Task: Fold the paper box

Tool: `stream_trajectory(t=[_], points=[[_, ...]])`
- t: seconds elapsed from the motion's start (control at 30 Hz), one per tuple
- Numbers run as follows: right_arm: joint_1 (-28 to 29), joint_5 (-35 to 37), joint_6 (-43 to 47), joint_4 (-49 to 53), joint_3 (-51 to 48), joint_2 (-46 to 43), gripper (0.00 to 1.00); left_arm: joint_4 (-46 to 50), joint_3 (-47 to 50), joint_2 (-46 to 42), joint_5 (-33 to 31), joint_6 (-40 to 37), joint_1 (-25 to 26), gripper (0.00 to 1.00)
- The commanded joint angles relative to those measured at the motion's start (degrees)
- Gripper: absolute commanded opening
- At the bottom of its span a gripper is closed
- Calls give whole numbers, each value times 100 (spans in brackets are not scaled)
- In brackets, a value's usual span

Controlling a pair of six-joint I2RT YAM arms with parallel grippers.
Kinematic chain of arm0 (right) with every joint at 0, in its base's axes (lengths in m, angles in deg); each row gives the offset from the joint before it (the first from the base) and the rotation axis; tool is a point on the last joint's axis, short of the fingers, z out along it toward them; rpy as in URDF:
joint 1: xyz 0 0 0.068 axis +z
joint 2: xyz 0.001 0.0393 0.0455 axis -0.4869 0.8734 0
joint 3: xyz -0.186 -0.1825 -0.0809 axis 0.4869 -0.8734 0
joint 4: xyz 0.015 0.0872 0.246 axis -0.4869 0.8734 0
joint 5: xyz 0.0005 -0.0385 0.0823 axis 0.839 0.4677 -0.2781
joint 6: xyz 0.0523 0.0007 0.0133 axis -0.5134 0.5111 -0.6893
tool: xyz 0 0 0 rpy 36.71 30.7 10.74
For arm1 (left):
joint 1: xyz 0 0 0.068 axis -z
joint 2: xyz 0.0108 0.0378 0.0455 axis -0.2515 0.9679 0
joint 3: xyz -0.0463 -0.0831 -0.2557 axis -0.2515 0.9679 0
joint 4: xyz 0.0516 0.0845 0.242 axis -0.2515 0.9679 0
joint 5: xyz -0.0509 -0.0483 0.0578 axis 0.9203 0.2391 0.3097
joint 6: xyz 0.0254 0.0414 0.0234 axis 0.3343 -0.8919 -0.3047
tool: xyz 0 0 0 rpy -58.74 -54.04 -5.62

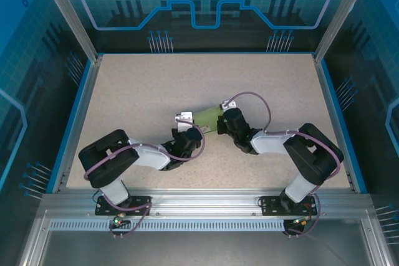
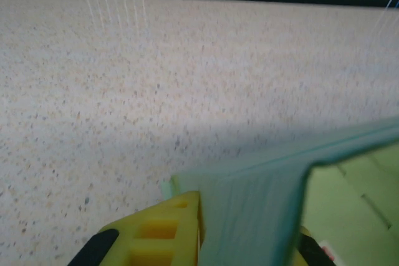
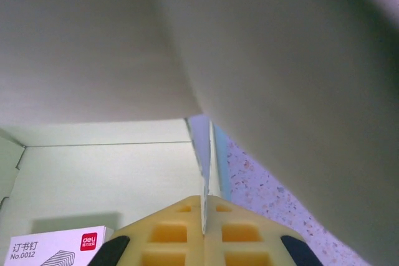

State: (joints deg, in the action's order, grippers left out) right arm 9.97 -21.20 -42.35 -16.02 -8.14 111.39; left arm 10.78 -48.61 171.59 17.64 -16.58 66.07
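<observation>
Mid-table [image 1: 143,91], the paper box [image 1: 209,115] lies with its long axis running left to right between the arms. The right gripper [image 3: 204,216] pinches a thin flap edge. The left gripper [image 2: 243,235] straddles the opposite end; I cannot tell whether it clamps.

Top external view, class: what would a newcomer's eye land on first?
The pale green paper box stands out against the speckled table, near its middle. The right gripper pinches its thin edge between yellow fingers; the left gripper has card between its fingers at the other end.
</observation>
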Motion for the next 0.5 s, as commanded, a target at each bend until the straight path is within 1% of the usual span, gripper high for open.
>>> stream_trajectory(t=[0.0, 0.23, 0.47], points=[[157, 44, 67, 41, -195, 101, 1, 406, 159, 53, 280, 163, 70, 15], [184, 88, 78, -9, -236, 86, 0, 462, 220, -232, 317, 139, 71, 26], [219, 164, 78, 9, -242, 44, 0, 706, 439, -775, 399, 229, 79, 40]])
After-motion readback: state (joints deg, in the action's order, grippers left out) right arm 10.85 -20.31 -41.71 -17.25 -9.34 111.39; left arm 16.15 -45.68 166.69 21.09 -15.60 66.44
